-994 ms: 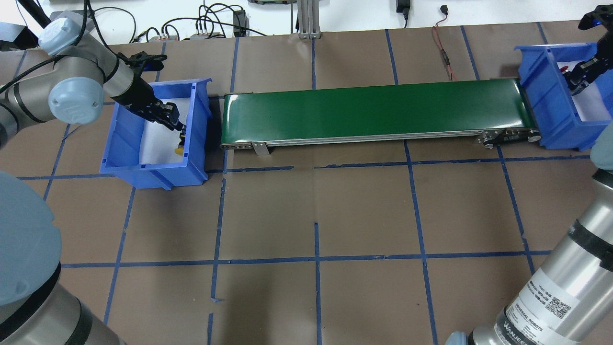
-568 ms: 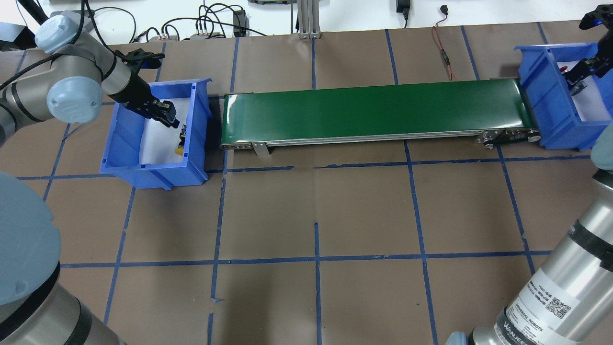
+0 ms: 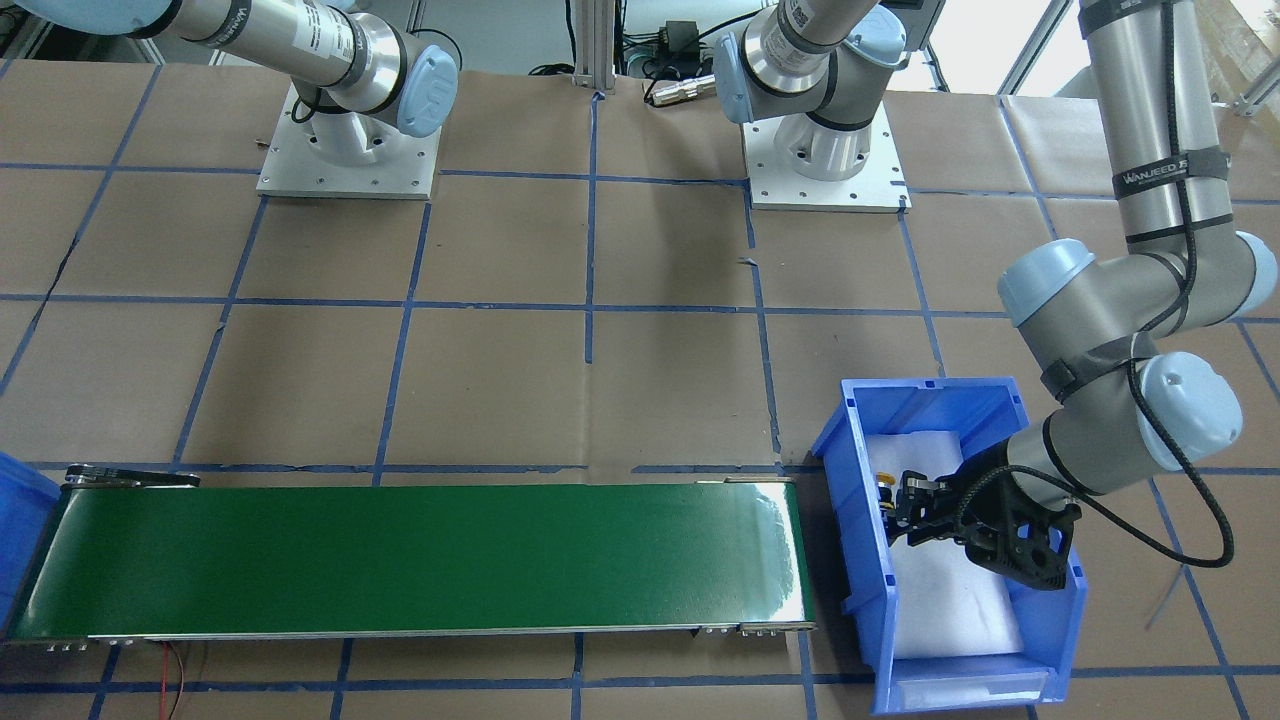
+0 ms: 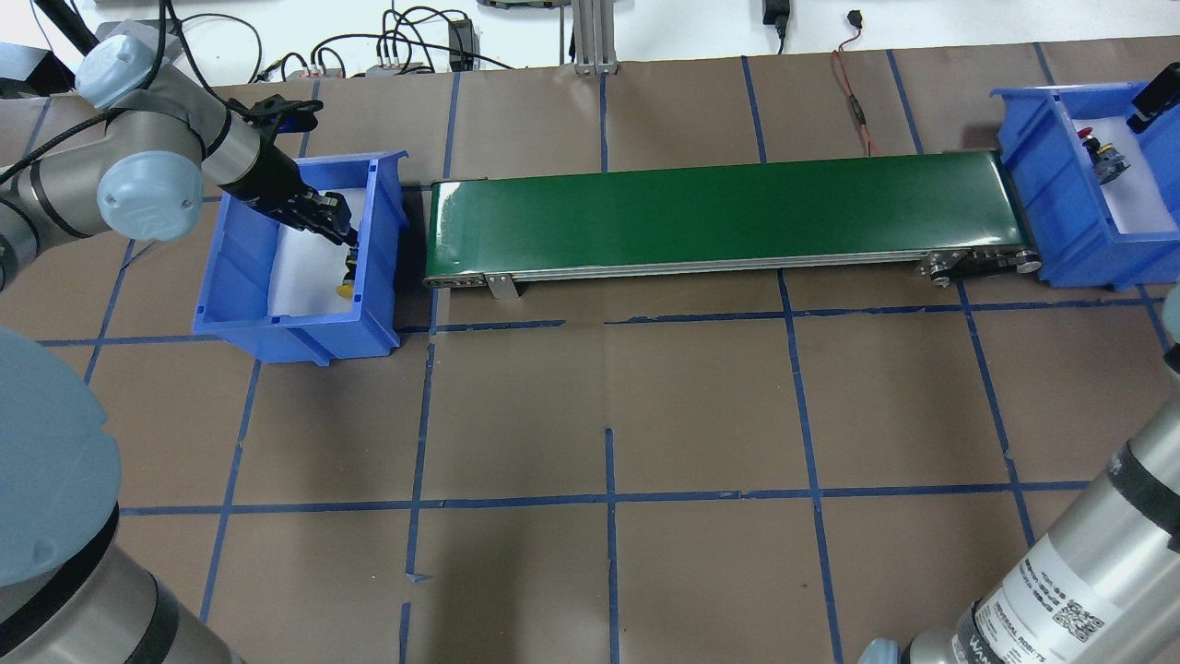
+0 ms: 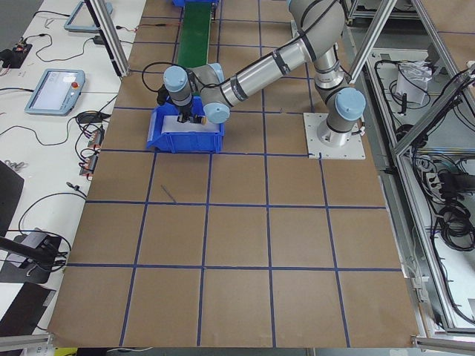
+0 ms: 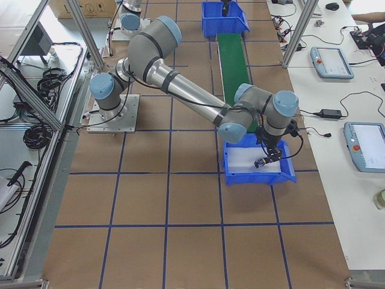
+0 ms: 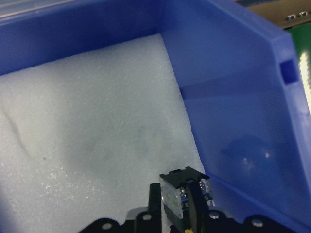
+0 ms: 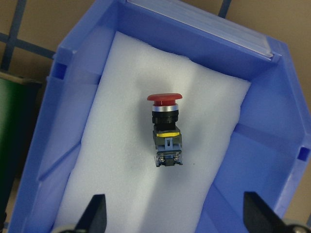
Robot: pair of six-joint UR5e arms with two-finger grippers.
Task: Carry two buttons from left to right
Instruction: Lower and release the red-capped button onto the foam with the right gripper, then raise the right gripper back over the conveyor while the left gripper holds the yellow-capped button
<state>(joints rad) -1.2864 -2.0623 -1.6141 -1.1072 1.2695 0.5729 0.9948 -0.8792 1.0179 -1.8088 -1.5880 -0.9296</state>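
The yellow button (image 4: pixel 347 279) lies on white foam in the left blue bin (image 4: pixel 240 277), against the wall nearest the belt. My left gripper (image 4: pixel 343 238) reaches down into that bin. In the left wrist view its fingers (image 7: pixel 154 204) stand close on either side of the button's black body (image 7: pixel 177 191), not shut on it. The red button (image 8: pixel 165 128) lies on its side on foam in the right blue bin (image 4: pixel 1042 194). My right gripper (image 8: pixel 177 213) is open and empty, held above it.
A green conveyor belt (image 4: pixel 719 217) runs between the two bins. Cables lie along the table's far edge (image 4: pixel 415 46). Brown paper with blue tape lines covers the table (image 4: pixel 608 415).
My right gripper has risen up and away from the red button, which stays in the right bin. My left gripper drew back a little, then moved down to the yellow button again.
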